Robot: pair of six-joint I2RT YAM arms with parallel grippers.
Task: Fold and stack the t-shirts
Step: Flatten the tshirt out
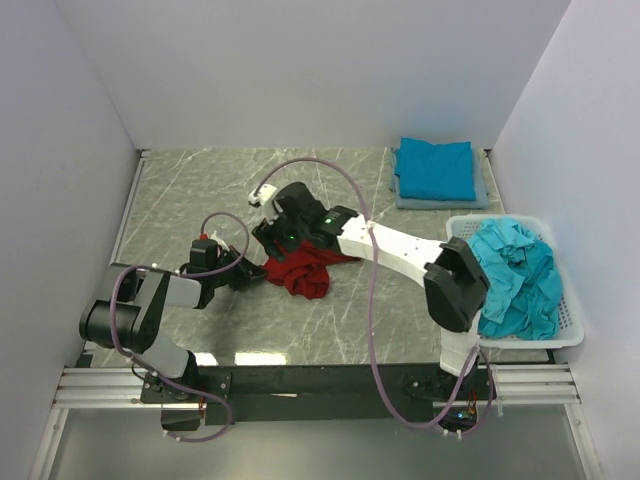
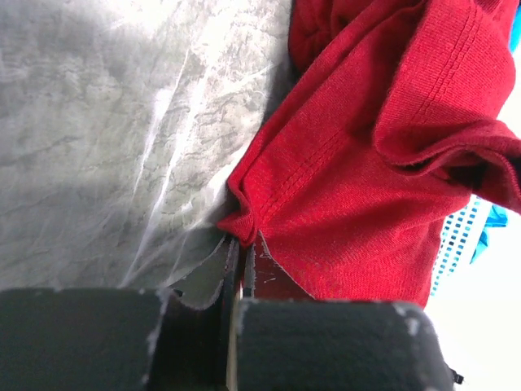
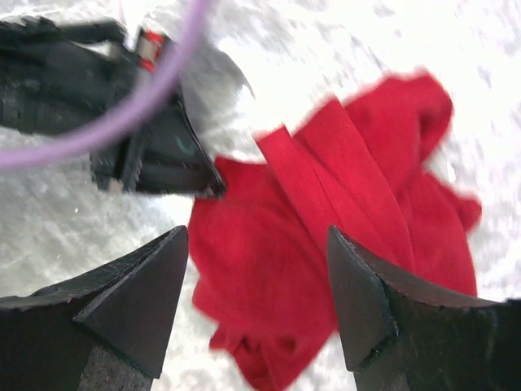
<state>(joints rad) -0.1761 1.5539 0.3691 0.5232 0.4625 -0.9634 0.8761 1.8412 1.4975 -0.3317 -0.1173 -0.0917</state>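
On the table [image 1: 200,190], left gripper [image 2: 242,251] pinches the red t-shirt [image 2: 366,163].

From above, the right arm [image 1: 330,225] covers the upper edge of the red shirt [image 1: 300,275]. The left wrist view cuts the shirt off at its top and right edges. The right wrist view is blurred, with the left gripper [image 3: 207,181] smeared and cropped at the left edge. How many teal shirts [image 1: 515,275] fill the basket [image 1: 565,335] cannot be told.
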